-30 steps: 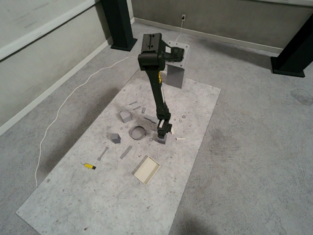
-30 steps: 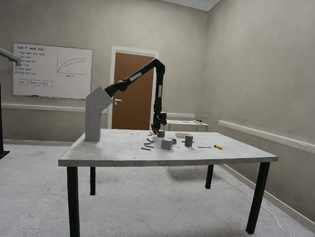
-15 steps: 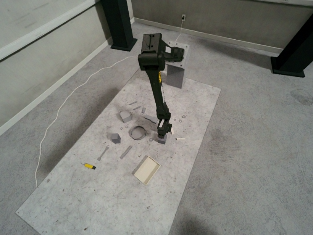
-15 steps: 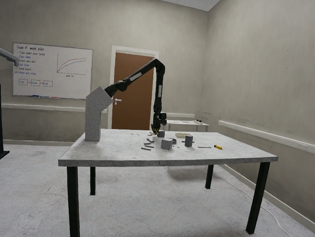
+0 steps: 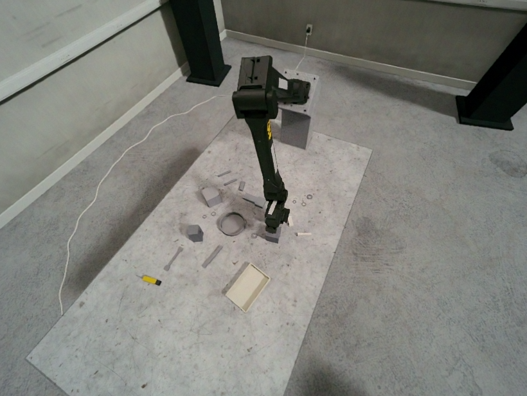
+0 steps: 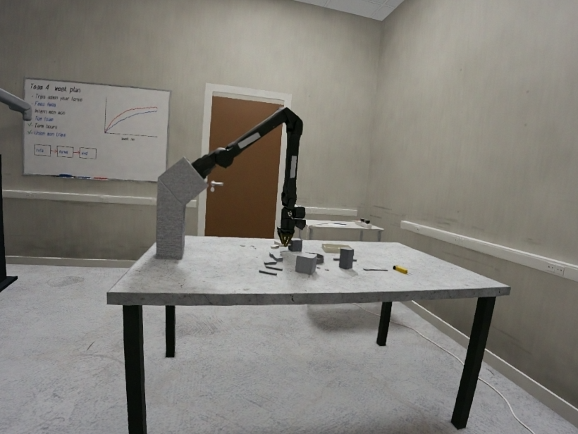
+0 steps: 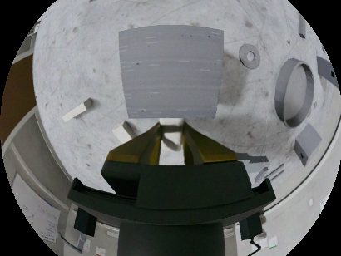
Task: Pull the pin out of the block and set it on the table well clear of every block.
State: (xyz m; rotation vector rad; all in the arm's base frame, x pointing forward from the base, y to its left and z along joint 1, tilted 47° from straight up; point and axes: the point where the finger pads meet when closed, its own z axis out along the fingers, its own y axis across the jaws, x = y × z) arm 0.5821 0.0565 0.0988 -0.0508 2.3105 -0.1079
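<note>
A grey block [image 5: 272, 235] stands mid-table; it also shows in the wrist view [image 7: 170, 71] and in the exterior view [image 6: 294, 245]. My gripper [image 7: 171, 126] [image 5: 272, 222] points down right beside the block's near side and is shut on a short cream pin [image 7: 173, 131]. The pin's far end meets the block's near edge. I cannot tell whether it still sits in the hole, because the hole is hidden.
Two loose cream pegs [image 7: 76, 110] [image 7: 123, 131] lie nearby. A grey ring [image 5: 232, 223], washers [image 7: 249, 55], flat bars and two more grey blocks [image 5: 211, 196] [image 5: 194, 233] lie to the left. A cream tray [image 5: 247, 285] and a yellow tool [image 5: 151, 279] lie nearer the front.
</note>
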